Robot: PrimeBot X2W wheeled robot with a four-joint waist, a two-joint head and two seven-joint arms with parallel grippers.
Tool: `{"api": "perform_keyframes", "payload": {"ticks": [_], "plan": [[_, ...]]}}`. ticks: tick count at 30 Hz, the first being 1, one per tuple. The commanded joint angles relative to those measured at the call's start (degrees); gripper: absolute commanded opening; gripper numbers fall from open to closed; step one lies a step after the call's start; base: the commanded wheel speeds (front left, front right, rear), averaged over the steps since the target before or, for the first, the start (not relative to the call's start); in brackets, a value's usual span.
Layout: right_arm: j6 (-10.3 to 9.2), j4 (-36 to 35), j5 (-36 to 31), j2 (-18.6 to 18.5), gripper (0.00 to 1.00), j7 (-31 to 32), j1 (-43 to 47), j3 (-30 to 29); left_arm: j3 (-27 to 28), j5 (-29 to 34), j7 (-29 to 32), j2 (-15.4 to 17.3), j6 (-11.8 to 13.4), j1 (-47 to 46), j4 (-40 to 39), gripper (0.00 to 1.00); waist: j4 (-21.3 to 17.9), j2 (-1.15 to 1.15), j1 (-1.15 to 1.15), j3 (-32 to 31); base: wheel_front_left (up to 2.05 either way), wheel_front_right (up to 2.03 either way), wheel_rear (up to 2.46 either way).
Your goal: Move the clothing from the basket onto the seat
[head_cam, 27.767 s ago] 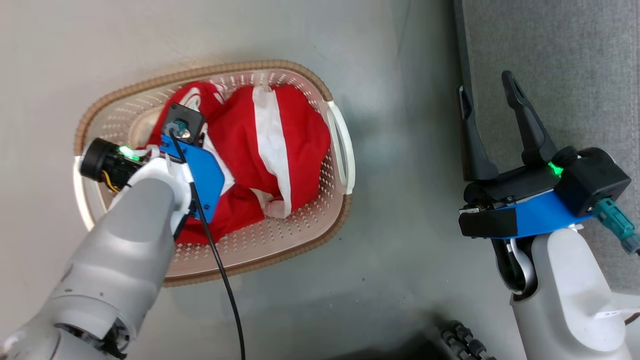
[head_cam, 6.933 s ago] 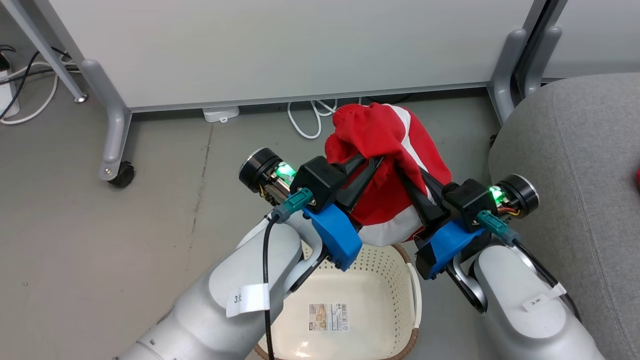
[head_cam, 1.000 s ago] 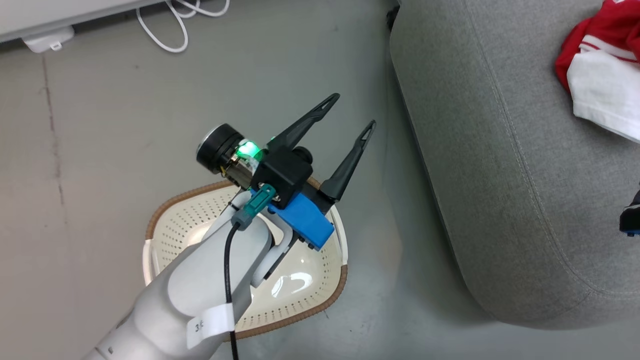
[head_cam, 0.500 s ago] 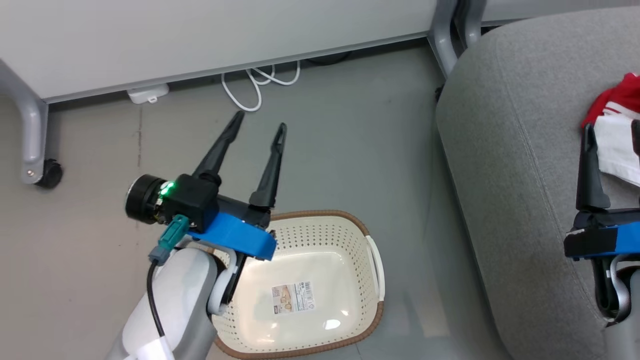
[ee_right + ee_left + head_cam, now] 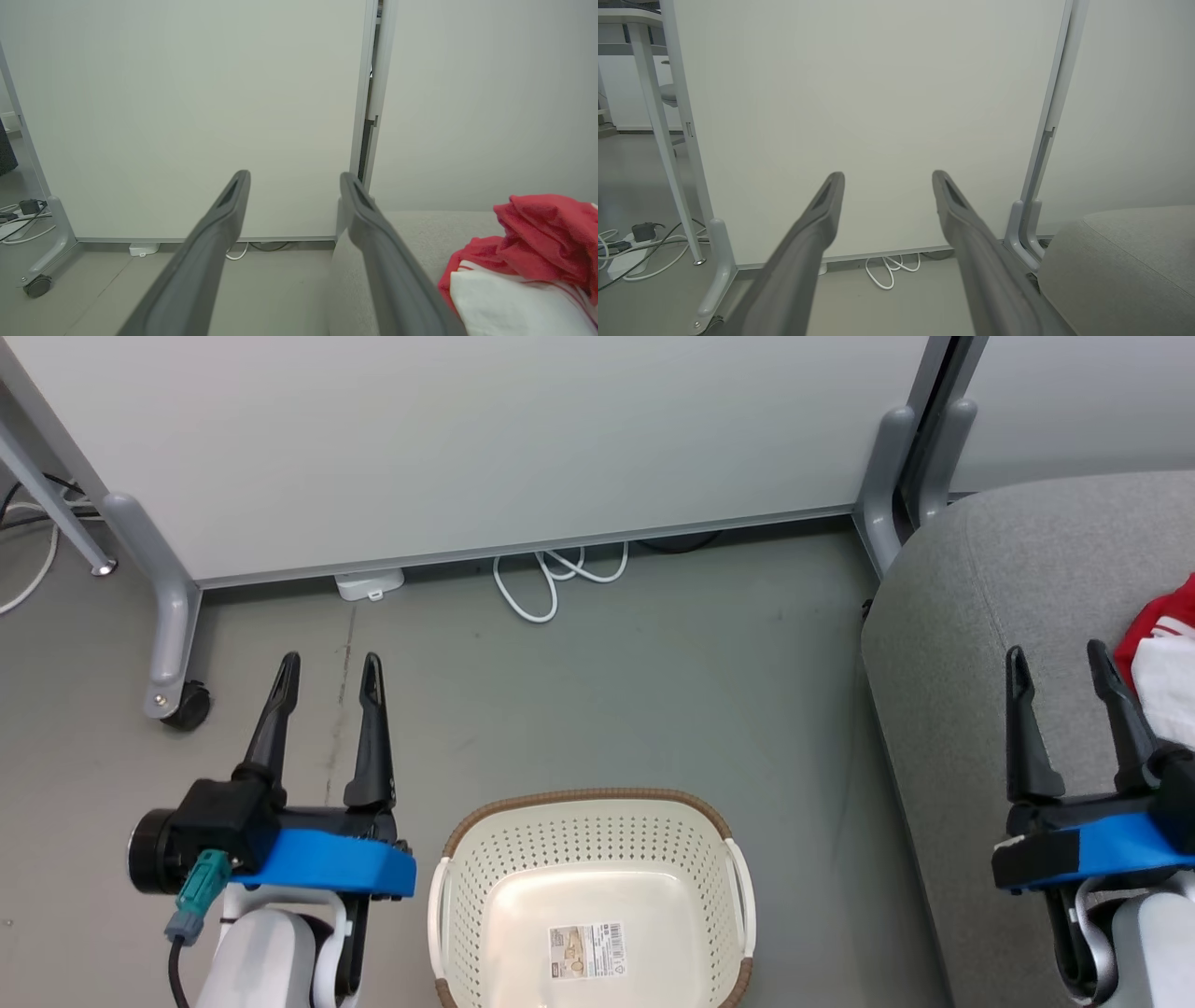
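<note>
- Your left gripper (image 5: pixel 330 661) has its fingers spread and empty over the floor (image 5: pixel 607 691), just left of the laundry basket (image 5: pixel 588 795).
- Your right gripper (image 5: pixel 1056 651) is spread and empty too, above the grey seat (image 5: pixel 962 616).
- Both are still moving.
- The red-and-white clothing (image 5: pixel 1165 658) lies heaped on the seat.
- The basket's bottom shows a label (image 5: pixel 585 949), so the task looks done.
- The picture's edges cut off the heap and the basket's near end, so you cannot count the garments.

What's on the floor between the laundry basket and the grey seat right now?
Nothing: in the head view, the strip of floor between the basket and the seat is bare.
</note>
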Motion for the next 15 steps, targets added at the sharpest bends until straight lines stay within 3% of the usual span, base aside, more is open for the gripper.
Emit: {"api": "perform_keyframes", "payload": {"ticks": [1,15], "plan": [[0.01,0.1,0.2,0.4,1.0,-0.1,1.6,0.5,1.2,0.7,-0.3,-0.4,-0.4,1.7,-0.7,1.0,0.4,0.0,0.01,-1.1,0.0,0.0,0.0],[0.01,0.7,2.1,2.3,1.0,-0.1,8.5,2.8,5.7,2.2,-0.3,-2.7,-2.5,9.4,-1.1,1.0,1.0,0.0,0.01,-4.8,0.0,0.0,0.0]]}}
